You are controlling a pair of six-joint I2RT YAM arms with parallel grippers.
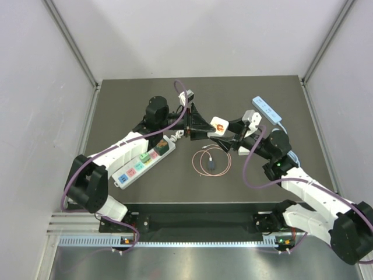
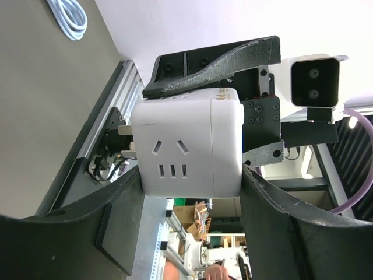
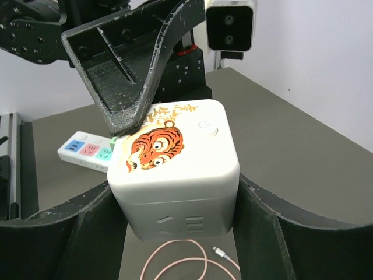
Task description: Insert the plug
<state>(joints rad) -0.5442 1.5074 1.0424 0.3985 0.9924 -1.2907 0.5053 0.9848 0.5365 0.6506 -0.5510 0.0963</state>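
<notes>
— Step in hand?

— Looks like a mid-air pass of the cube adapter (image 1: 220, 124) from one pair of jaws to the other. Well short of any insertion: held above the worktop (image 1: 175, 189), not yet near a socket.

— State of the jaws?

— Right jaws clenched on the adapter, a finger on each flank, tiger face up between them. Left jaws apparently closed on it too, across the other pair of faces, with one finger pressing on the tiger face near its edge.

— And the pins?

— Plug pins (image 2: 123, 131) jutting down from the underside, just beyond one finger of the left jaws. Aimed at no socket.

— Where to plug in?

— Probably the power strip (image 1: 144, 163). Lying flat on the worktop, back behind the left jaws alongside that forearm, well apart from the adapter.

— Next move?

— Calls for opening one pair, most likely, leaving a single firm grip. Then keeping the pins down, carrying the adapter back over the strip, lining up with a free socket and pressing straight in. Worth minding a slip or twist once only one pair holds.
</notes>
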